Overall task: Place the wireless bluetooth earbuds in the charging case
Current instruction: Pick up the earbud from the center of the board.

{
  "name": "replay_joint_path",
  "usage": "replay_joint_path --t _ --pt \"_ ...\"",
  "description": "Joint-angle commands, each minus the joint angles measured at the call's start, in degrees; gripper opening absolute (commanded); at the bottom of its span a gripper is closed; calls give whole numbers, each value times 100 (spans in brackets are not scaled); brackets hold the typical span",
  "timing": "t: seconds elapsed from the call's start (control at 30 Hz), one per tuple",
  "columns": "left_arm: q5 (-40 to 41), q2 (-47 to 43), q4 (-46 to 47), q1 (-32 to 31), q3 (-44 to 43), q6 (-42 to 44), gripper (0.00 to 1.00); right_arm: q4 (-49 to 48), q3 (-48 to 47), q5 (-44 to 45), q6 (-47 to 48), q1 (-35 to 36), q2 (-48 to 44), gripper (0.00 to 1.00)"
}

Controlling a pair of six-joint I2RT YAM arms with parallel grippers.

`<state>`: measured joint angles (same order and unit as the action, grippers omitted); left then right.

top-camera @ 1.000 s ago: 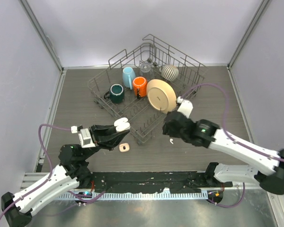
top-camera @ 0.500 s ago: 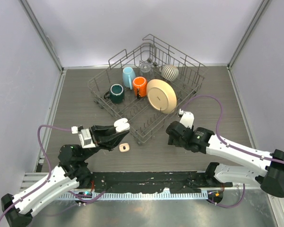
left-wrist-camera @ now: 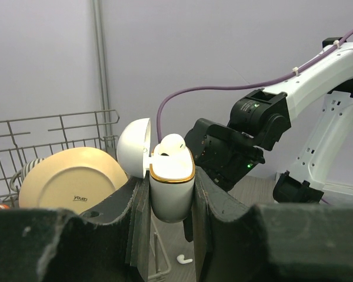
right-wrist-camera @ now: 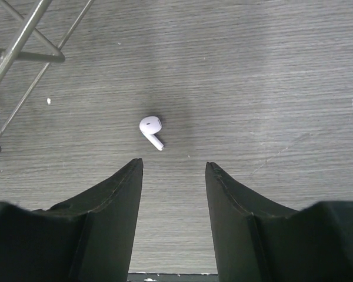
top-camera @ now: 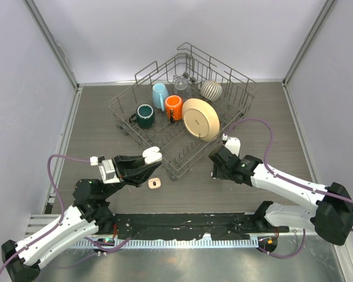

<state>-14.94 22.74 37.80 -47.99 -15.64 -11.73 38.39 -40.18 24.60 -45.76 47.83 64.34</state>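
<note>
My left gripper [top-camera: 150,157] is shut on the white charging case [left-wrist-camera: 172,189] and holds it upright above the table. The case's lid [left-wrist-camera: 132,147] is open, and one white earbud [left-wrist-camera: 172,143] sits in the case. A second earbud [right-wrist-camera: 151,130] lies loose on the table by the rack's corner; it also shows in the left wrist view [left-wrist-camera: 182,258]. My right gripper [right-wrist-camera: 173,167] is open and empty. It hangs low over the table with the loose earbud just ahead of its left fingertip. In the top view the right gripper [top-camera: 215,167] partly hides this earbud.
A wire dish rack [top-camera: 127,125] stands at the back centre. It holds a teal mug [top-camera: 145,116], a blue cup [top-camera: 159,94], an orange mug [top-camera: 174,107], a beige plate [top-camera: 200,119] and a striped bowl [top-camera: 211,90]. A small peach piece [top-camera: 155,184] lies on the table near the left gripper.
My right arm has swung its gripper down over the loose earbud, which showed beside it before. My left arm has held still with the case.
</note>
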Motion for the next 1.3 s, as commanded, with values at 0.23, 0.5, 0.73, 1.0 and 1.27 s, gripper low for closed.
replay_joint_path --t 0.23,0.5,0.73,1.0,1.27 --pt "26 46 131 0 -282 4 0 -850 -33 -297 621 -116 465 44" --pt "61 -33 52 0 -273 4 0 -1307 98 -412 603 -116 870 43" --pt "53 11 52 0 -291 -5 0 -1641 204 -342 542 -125 1098 43" --pt "35 37 52 0 -291 -5 0 -1809 301 -333 507 -143 1283 42" --pt "44 29 34 0 -299 -5 0 -1826 327 -377 524 -178 1397 42"
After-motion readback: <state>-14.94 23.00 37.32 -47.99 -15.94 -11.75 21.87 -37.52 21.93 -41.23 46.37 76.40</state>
